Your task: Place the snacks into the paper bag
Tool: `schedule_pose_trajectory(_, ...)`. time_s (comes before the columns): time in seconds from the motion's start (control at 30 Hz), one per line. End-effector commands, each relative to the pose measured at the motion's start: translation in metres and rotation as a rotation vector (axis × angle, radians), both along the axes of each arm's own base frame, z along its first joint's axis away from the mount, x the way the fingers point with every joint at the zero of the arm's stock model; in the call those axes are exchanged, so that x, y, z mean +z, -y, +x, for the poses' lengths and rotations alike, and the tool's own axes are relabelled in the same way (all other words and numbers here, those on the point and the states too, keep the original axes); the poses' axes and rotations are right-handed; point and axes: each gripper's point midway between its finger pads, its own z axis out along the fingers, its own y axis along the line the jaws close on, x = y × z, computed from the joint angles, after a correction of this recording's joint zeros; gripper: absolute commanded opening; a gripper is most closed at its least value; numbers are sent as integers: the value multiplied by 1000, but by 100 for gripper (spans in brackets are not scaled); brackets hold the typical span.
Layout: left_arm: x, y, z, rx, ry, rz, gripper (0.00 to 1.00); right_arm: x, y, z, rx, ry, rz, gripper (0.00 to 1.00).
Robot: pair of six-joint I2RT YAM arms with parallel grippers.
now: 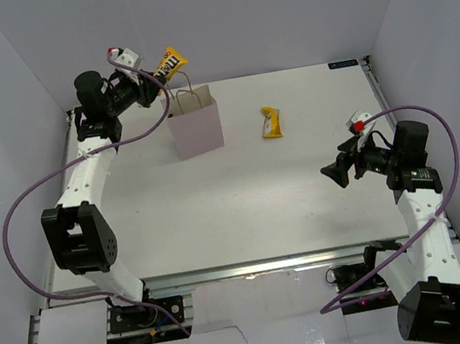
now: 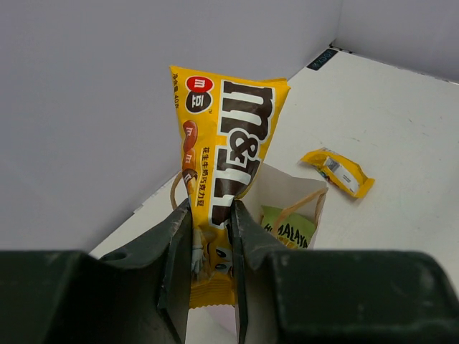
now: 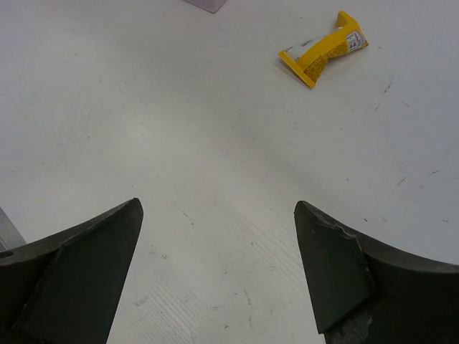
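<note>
My left fingers (image 2: 172, 251) are pinched nearly closed on the lower end of a yellow M&M's packet (image 2: 229, 143), which stands up from between them with its top leaning away from the camera; the packet hangs in the air just above the open mouth of the paper bag (image 1: 197, 124); the pink bag stands upright by the far edge of the tabletop (image 1: 243, 196), towards the far left corner, its tan loop handles raised; down inside it I can see a green packet (image 2: 290, 229) lying against the wall.

My right fingers (image 3: 86, 287) are spread wide with nothing between them, held over bare tabletop near the right edge; beyond them, well apart, a second yellow packet (image 3: 323, 54) lies flat and slightly twisted on the tabletop, to the right of the bag and near the far edge; it touches neither the bag nor either set of fingers.
</note>
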Motion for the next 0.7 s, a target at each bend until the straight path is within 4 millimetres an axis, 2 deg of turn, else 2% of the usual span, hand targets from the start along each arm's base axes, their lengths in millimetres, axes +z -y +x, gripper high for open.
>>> schedule_pose_trajectory(0.0, 17, 14, -11, -138, 100, 40, 31, 4, -2, 0, 20, 28, 6, 92)
schedule_pose_trajectory(0.03, 8, 16, -9, -155, 84, 43, 31, 4, -2, -1, 20, 26, 7, 92)
schedule_pose_trajectory(0.27, -17, 19, 1, -178, 56, 49, 34, 3, -2, 0, 22, 25, 6, 92)
schedule_pose_trajectory(0.67, -37, 23, 8, -192, -11, 16, 47, 3, -2, 0, 19, 24, 6, 92)
